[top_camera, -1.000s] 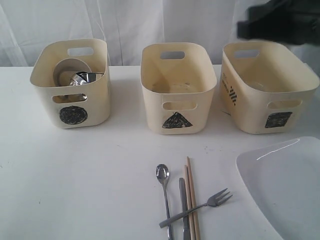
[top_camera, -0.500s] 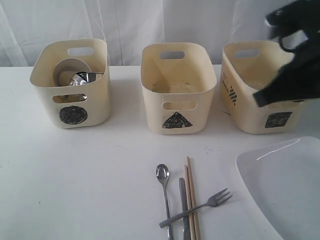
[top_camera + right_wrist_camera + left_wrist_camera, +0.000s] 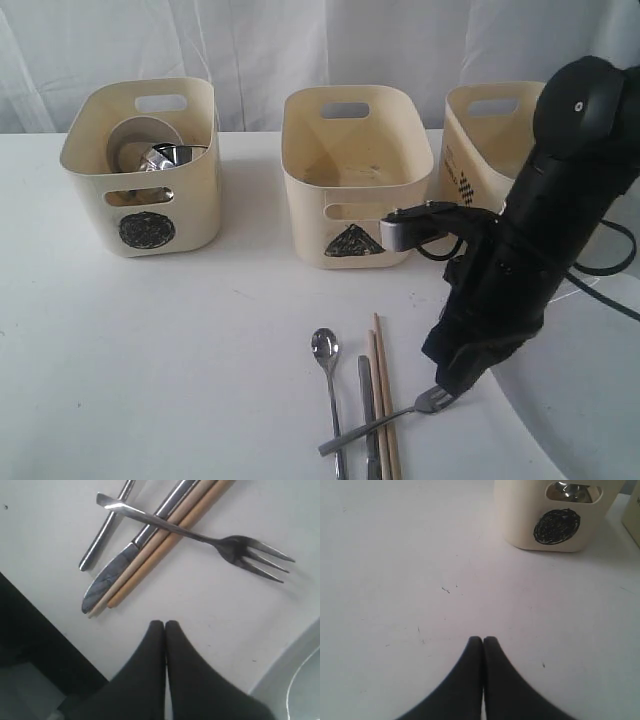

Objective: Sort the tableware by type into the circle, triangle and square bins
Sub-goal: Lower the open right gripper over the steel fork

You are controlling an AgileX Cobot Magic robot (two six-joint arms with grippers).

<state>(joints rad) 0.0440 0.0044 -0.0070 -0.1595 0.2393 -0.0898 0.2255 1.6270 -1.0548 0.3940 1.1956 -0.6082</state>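
Observation:
The circle bin (image 3: pixel 140 170) (image 3: pixel 560 517) holds a white bowl (image 3: pixel 130 140) and steel ware (image 3: pixel 170 155). The triangle bin (image 3: pixel 355 180) looks empty. My right arm hides most of the square bin (image 3: pixel 490 125). A spoon (image 3: pixel 325 350), knife (image 3: pixel 366 395), chopsticks (image 3: pixel 381 385) and a fork (image 3: pixel 385 420) lie at the front of the table, the fork across the others. My right gripper (image 3: pixel 452 385) (image 3: pixel 165 623) is shut and empty, low beside the fork's (image 3: pixel 200 535) tines. The left gripper (image 3: pixel 483 639) is shut over bare table.
The large white plate (image 3: pixel 590 400) (image 3: pixel 300 680) lies at the front right, partly behind my right arm. The table's front edge (image 3: pixel 45 615) runs close behind the knife (image 3: pixel 132 550) and chopsticks (image 3: pixel 165 537). A white curtain hangs behind the bins.
My right arm has swung down from the upper right to the table beside the fork, now covering the square bin and part of the plate. Cutlery and bins are unmoved.

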